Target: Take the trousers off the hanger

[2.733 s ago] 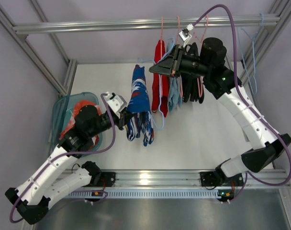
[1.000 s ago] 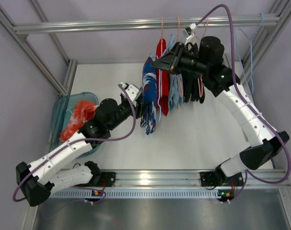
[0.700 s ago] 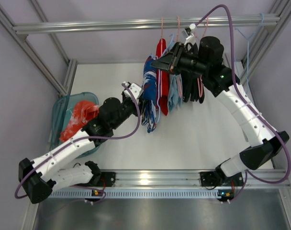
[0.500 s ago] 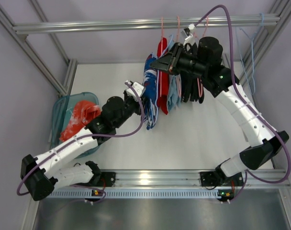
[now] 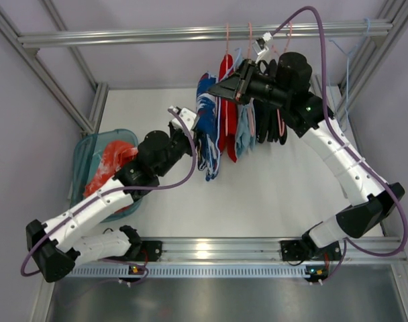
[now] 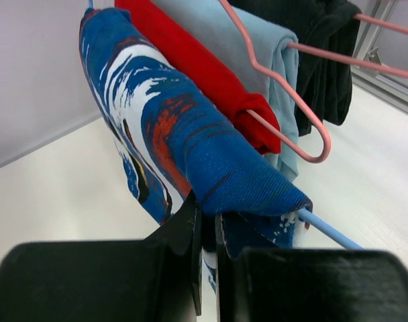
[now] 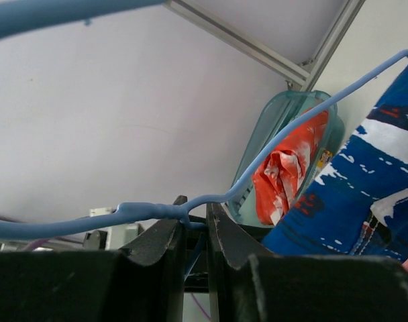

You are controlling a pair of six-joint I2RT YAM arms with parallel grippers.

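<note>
Blue cloth streaked white and red, the trousers (image 5: 207, 131) are draped over the bottom bar of the hanger (image 6: 325, 229), just past the middle of the worktop (image 5: 284, 191) toward 12 o'clock. The left pincer (image 6: 205, 227) comes in from 8 o'clock, and its 2 fingers are closed on a small fold at the side of the cloth, just under the bar. The right pincer (image 7: 196, 220) reaches over from 2 o'clock, clamped on the twisted neck of the thin blue wire (image 7: 147, 210).

From where I stand, the weak spot looks like that pinch. It has only a little fabric, so a sharp tug could let the cloth slip free and leave the garment on the bar. A pull along the bar, not across it, might bunch the legs at the wire's corner. The red garment (image 6: 211, 80) presses against the trousers, and the curled end of a pink hanger (image 6: 294, 117) sits just beside them, so either could catch and be dragged along. The wire may also turn in the right grip if the drag is hard.

Behind them hang a light-blue garment (image 6: 258, 40) and black garments (image 6: 325, 54), all below a metal rail (image 5: 157, 35) at 12 o'clock. The worktop is plain white and matte with pale walls around it. A teal bin (image 5: 88, 151) at 9 o'clock holds orange cloth (image 5: 113, 157).
</note>
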